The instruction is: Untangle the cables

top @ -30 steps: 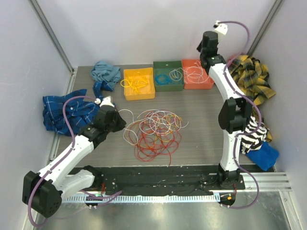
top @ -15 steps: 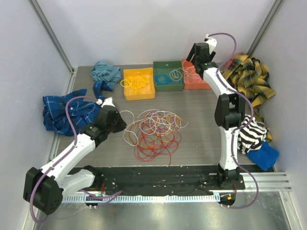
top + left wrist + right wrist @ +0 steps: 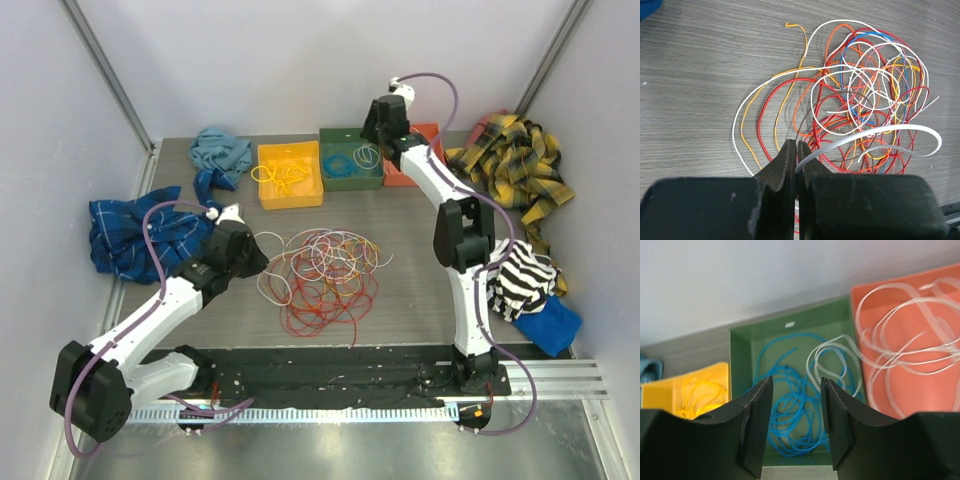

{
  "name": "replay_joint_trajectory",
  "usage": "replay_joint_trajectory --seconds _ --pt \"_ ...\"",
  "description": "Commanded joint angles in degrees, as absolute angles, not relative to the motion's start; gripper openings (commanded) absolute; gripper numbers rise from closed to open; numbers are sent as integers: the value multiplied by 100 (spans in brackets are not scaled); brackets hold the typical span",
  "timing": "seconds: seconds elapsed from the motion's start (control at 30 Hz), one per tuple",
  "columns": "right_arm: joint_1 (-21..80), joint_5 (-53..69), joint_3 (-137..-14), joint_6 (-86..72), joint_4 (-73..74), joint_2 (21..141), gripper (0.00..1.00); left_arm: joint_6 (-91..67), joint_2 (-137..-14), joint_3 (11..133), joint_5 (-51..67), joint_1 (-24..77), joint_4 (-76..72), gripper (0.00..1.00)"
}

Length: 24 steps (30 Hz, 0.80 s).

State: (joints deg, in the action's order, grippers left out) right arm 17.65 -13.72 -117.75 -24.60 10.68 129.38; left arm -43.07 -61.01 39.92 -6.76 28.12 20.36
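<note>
From above, the right arm (image 3: 425, 172) covers much of the orange bin (image 3: 396, 178) at the tabletop's far edge. In the right wrist view that bin runs off the right edge. The yellow bin (image 3: 690, 390) runs off the left, partly behind a finger (image 3: 752, 425) of the right gripper (image 3: 796, 385). The body of the left gripper (image 3: 796, 147) blocks the near part of the cables (image 3: 860, 95), and the end of the white cable (image 3: 890, 128) is lost between its closed fingers.

Cables (image 3: 325, 275): red, orange, white, yellow, bit of blue. Yellow bin (image 3: 290, 201) holds yellow wire (image 3: 285, 172), green bin (image 3: 350, 184) blue wire (image 3: 790, 390), orange bin (image 3: 890, 396) milky-white wire (image 3: 895, 360). Blue plaid cloth (image 3: 125, 235), teal cloth (image 3: 220, 150), yellow-black plaid cloth (image 3: 515, 165), black-white striped cloth (image 3: 525, 280). Worktop (image 3: 420, 250) grey woodgrain. Fingers (image 3: 755, 430) black.
</note>
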Motion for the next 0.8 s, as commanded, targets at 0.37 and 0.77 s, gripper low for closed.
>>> replay_joint_trajectory --seconds 0.37,0.77 --pt "1960 -1397 -12445 -2259 1327 13913 52 -4263 -6231 3990 -598 2830 1819 0" --pt "2013 -1626 -12445 -2171 1116 14018 51 -4210 -6355 4025 -589 2848 1802 0"
